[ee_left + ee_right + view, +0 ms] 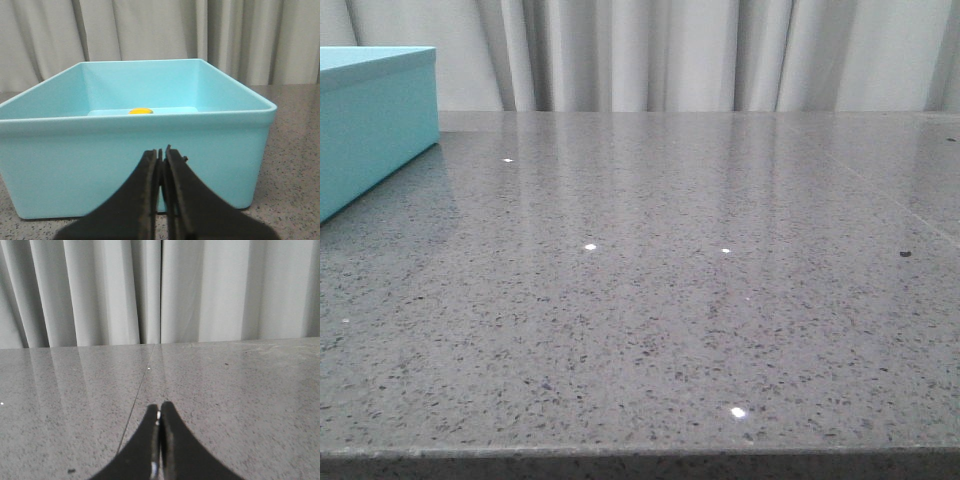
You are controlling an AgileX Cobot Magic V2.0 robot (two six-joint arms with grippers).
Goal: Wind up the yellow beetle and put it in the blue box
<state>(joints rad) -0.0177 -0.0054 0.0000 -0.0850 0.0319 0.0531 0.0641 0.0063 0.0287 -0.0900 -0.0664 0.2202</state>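
Observation:
The blue box (370, 120) stands at the far left of the grey table in the front view. In the left wrist view the blue box (135, 165) is open-topped and fills the frame. The yellow beetle (140, 111) lies inside it on the floor near the far wall; only its rounded top shows over the near rim. My left gripper (161, 152) is shut and empty, just outside the box's near wall. My right gripper (159, 407) is shut and empty above bare table. Neither gripper shows in the front view.
The speckled grey stone table (670, 300) has a seam line (137, 395) and a front edge (640, 455) close to the camera. White curtains (670, 50) hang behind the table. A small dark speck (905, 254) lies at the right.

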